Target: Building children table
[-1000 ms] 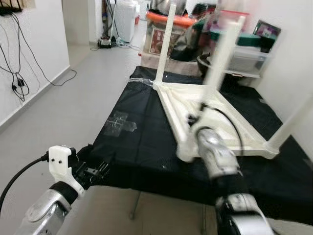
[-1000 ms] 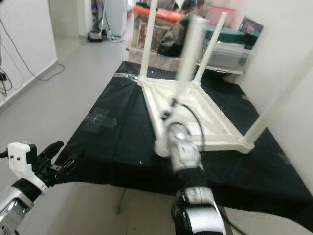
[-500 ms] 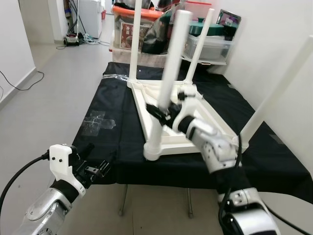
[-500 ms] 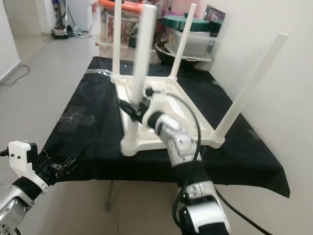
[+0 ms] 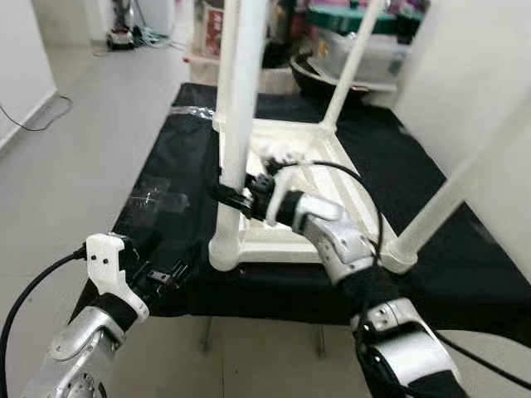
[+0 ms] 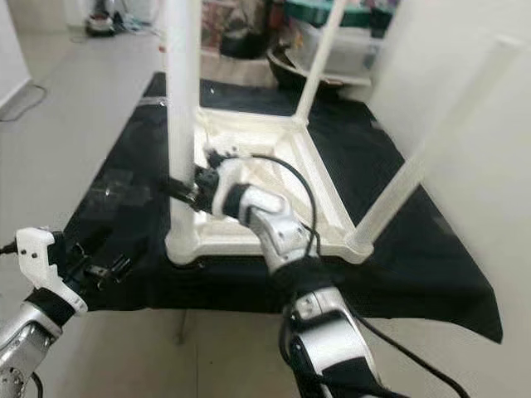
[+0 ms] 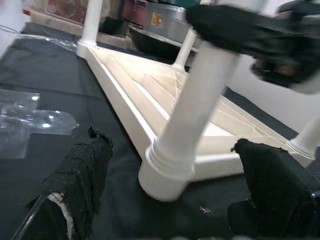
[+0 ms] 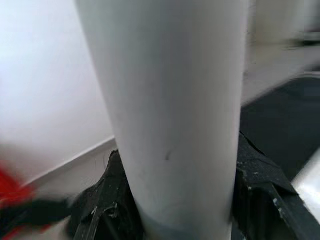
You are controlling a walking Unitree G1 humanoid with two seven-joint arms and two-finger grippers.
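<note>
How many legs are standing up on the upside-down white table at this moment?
4. The near-left leg is clamped in the right claw. The near-right leg rises at the front right corner, the far-right leg at the back, and the far-left leg stands partly hidden behind the near-left one.

Both head eyes looked forward and down from above the black-covered surface [image 5: 166, 157], sharing the upturned white table [image 5: 282, 240] and both arms. The left wrist camera faced the near table leg [image 7: 200, 100] from low beside it. The right wrist camera sat hard against that leg, very close.
</note>
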